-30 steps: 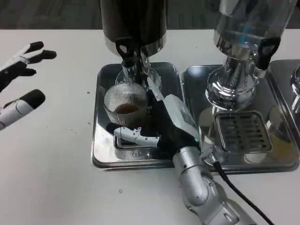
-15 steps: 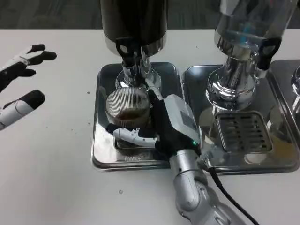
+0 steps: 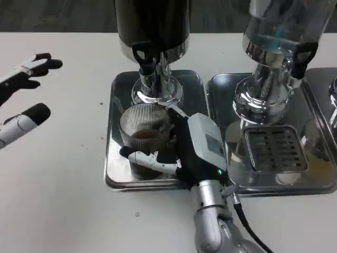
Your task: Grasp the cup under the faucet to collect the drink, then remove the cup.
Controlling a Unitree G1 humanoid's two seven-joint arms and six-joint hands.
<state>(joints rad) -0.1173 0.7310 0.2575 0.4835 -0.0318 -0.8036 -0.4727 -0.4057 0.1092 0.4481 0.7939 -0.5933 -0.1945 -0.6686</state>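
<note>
A ribbed clear glass cup [image 3: 145,130] with a little brown drink in it stands on the left steel drip tray [image 3: 117,89], just in front of the dark dispenser's black-handled faucet [image 3: 145,60]. My right hand [image 3: 184,150] grips the cup from its right side, thumb curled around the front. My left hand [image 3: 23,100] hovers over the white table at the far left, fingers spread and holding nothing.
A second dispenser [image 3: 274,58] with a clear tank stands on the right drip tray [image 3: 274,153], which has a slotted grate. A black cable [image 3: 250,229] runs from my right wrist. Bare white table lies to the left and in front.
My right hand has drawn the cup toward me, away from under the faucet, toward the tray's front. The left hand has barely moved.
</note>
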